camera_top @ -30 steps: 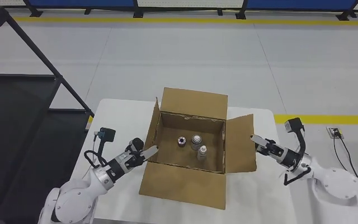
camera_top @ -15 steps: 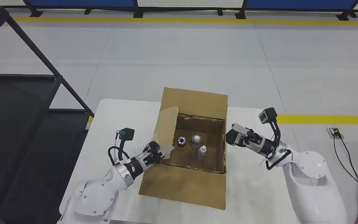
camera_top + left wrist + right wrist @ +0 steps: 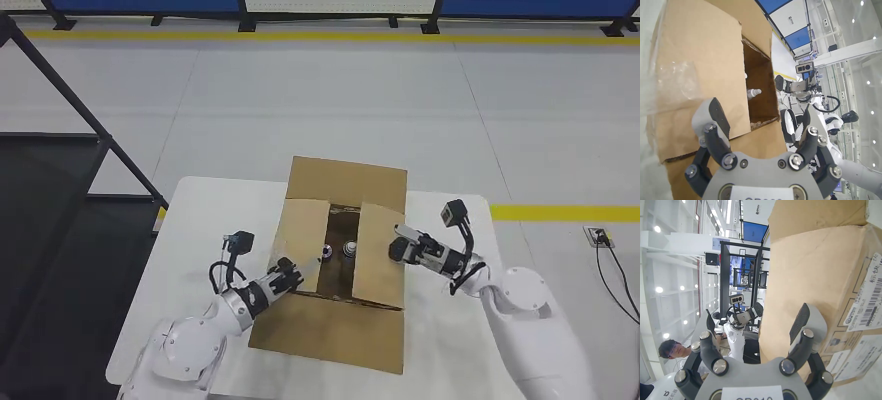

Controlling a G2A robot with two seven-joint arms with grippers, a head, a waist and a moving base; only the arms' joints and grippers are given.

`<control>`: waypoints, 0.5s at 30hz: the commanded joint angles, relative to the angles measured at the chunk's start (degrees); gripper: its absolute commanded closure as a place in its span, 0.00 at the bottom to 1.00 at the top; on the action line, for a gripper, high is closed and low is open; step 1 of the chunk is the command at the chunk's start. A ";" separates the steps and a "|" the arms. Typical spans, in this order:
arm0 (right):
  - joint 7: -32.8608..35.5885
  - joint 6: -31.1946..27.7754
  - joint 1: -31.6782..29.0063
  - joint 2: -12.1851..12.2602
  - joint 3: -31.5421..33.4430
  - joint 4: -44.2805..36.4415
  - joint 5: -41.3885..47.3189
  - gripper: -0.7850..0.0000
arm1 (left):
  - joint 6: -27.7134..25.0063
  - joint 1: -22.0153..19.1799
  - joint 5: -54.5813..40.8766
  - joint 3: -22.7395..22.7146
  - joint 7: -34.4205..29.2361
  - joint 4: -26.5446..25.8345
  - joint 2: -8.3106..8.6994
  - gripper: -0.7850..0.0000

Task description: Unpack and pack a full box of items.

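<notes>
A cardboard box [image 3: 327, 338] stands in the middle of the white table [image 3: 200, 225]. Its left flap [image 3: 301, 243] and right flap [image 3: 380, 258] are folded inward over the opening, with a gap between them. The back flap [image 3: 350, 180] is folded outward. Through the gap I see two bottle tops [image 3: 349, 248], and a white bottle [image 3: 753, 92] in the left wrist view. My left gripper [image 3: 293, 273] [image 3: 762, 121] is open, one finger against the left flap [image 3: 696, 72]. My right gripper [image 3: 399, 246] [image 3: 757, 323] is open against the labelled right flap [image 3: 810, 279].
A black metal rack [image 3: 60, 200] stands off the table's left side. The table has free strips left and right of the box. The box's front flap hangs out toward the table's near edge.
Both arms have swung inward toward the box. The two side flaps, spread wide open a second ago, now lie folded over the opening.
</notes>
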 commanded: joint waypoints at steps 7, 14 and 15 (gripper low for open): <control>-5.27 -3.94 0.67 -0.40 -3.79 -0.68 -5.08 0.00 | 2.75 -0.76 -1.05 1.80 3.38 1.08 -0.30 0.00; -8.87 -3.39 -0.09 -0.16 -5.46 -4.27 -12.13 0.00 | 3.16 -1.40 0.67 3.61 4.22 1.95 -0.34 0.00; -9.33 -3.21 -0.32 -0.11 -5.65 -4.90 -13.03 0.00 | 3.14 -1.51 0.81 3.88 4.35 2.11 -0.36 0.00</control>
